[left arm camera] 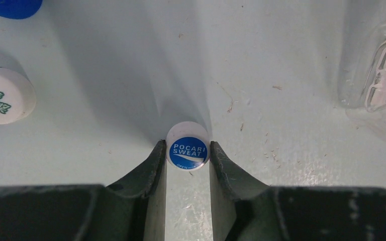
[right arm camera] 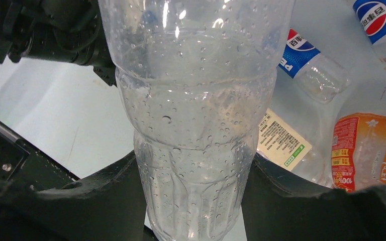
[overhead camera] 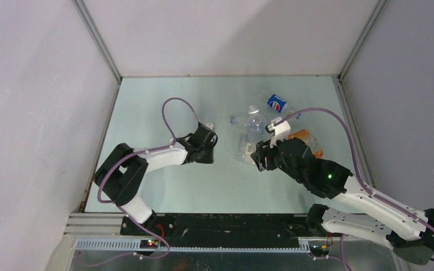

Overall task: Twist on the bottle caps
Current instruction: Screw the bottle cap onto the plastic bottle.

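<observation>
Cap with the blue print is pinched between the closed tips of the left gripper, just at the table, and the right gripper, half open, clamps the clear bottle by its body, likely to hold it steady for screwing.

Pocari Sweat cap: white, round blue label facing up, pinched between the left hand's fingers.
White cap: green characters on top, lying flat on the worktop, well apart.
Blue cap: partly cut off, beyond the white one.
</observation>
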Available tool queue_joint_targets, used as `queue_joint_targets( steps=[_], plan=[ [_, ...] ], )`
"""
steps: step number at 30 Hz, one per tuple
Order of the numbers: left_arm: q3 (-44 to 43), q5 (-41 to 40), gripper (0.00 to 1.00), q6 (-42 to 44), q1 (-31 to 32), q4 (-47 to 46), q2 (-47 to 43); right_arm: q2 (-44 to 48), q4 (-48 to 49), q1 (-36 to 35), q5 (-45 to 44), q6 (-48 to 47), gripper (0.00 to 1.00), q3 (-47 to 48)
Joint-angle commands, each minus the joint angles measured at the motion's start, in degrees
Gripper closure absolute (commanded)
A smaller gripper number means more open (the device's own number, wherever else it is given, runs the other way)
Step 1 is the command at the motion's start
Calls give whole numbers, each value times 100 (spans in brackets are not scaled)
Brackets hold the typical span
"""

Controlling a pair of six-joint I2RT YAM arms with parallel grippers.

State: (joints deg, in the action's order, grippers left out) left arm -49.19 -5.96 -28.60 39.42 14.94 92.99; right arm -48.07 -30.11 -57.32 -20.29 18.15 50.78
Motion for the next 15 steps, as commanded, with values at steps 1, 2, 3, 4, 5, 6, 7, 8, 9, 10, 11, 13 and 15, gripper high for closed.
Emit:
queue_joint_targets(
  steps=[1,2,3,4,5,6,7,8,9,10,11,13,15],
  plan=[
    [303,-417,74,-526,165,-543,-193,-59,329,-31,-224,490,100,10],
    [348,-433,65,-547,168,-557,-327,-79,343,-32,-213,528,100,10],
    [425,-466,60,-585,171,-557,-401,-88,368,-33,-188,599,100,10],
    [493,-489,51,-598,175,-542,-593,-95,401,-38,-178,631,100,10],
    [522,-539,43,-619,177,-507,-718,-96,427,-39,-148,695,100,6],
    [565,-589,39,-627,178,-482,-982,-86,502,-45,-117,732,100,-24],
    [580,-599,33,-624,180,-439,-1115,-78,552,-61,-98,803,100,-46],
    [595,-635,30,-621,176,-400,-1413,-50,667,-65,-65,852,100,-107],
    [604,-639,25,-616,177,-352,-1559,-38,723,-74,-46,1004,100,-136],
    [615,-634,23,-602,174,-339,-1884,-8,857,-72,-8,1058,100,-202],
    [618,-630,18,-594,176,-313,-2050,5,932,-71,18,1177,100,-241],
    [647,-595,13,-563,176,-342,-2598,42,1174,-76,99,1372,100,-348],
    [674,-499,11,-487,174,-445,-3308,63,1477,-82,230,1517,100,-466]
  ],
)
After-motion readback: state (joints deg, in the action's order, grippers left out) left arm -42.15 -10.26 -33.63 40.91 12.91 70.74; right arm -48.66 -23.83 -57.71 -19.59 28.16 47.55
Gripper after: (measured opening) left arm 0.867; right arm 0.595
